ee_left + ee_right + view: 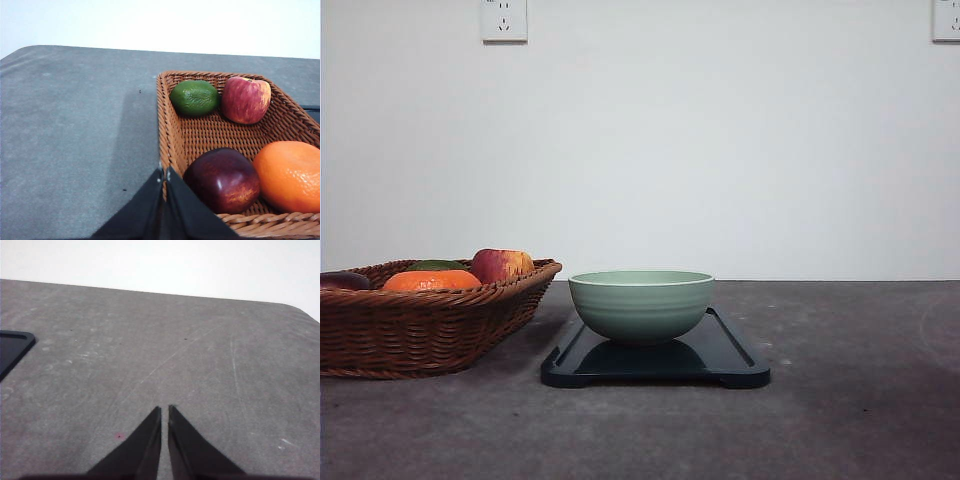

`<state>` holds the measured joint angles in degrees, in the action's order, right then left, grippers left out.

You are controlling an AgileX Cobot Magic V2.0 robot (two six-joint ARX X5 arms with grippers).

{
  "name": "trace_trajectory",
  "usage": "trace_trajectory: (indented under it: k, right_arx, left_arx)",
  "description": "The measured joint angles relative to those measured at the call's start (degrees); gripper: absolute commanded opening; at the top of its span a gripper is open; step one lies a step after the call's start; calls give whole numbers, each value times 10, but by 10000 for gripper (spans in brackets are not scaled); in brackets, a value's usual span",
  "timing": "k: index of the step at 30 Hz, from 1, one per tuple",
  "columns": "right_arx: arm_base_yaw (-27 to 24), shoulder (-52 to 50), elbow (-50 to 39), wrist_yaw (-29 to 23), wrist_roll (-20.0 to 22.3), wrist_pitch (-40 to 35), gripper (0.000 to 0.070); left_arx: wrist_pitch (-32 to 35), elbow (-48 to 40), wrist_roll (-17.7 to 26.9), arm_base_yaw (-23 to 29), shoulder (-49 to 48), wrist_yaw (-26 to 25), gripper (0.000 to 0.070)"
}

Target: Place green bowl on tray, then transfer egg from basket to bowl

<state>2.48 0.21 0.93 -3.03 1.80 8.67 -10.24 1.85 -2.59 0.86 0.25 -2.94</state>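
The left gripper (164,175) hangs with fingers together at the basket (167,130) rim; the right gripper (164,412), fingers nearly touching, hangs over bare table (200,340). The green bowl (641,305) sits upright on the tray (730,360), just beside the basket.

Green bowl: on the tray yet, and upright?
Yes. The green bowl sits upright on the black tray, rim level, base resting near the tray's middle. Its inside is hidden.

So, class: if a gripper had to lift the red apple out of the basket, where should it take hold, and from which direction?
Grip the red apple across its rounded sides, coming down from above. It sits in a corner of the basket, with the wicker wall behind it and the lime right beside it, so a sideways approach looks blocked.
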Motion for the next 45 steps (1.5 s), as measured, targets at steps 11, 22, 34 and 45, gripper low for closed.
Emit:
trace_trajectory:
  k: [11, 22, 34, 45]
  right_arx:
    - [0, 0, 0, 0, 0, 0, 17]
    - [0, 0, 0, 0, 0, 0, 17]
    - [0, 0, 0, 0, 0, 0, 17]
    - [0, 0, 0, 0, 0, 0, 17]
  left_arx:
    - [0, 0, 0, 0, 0, 0, 0]
    - [0, 0, 0, 0, 0, 0, 0]
    - [0, 0, 0, 0, 0, 0, 0]
    - [0, 0, 0, 0, 0, 0, 0]
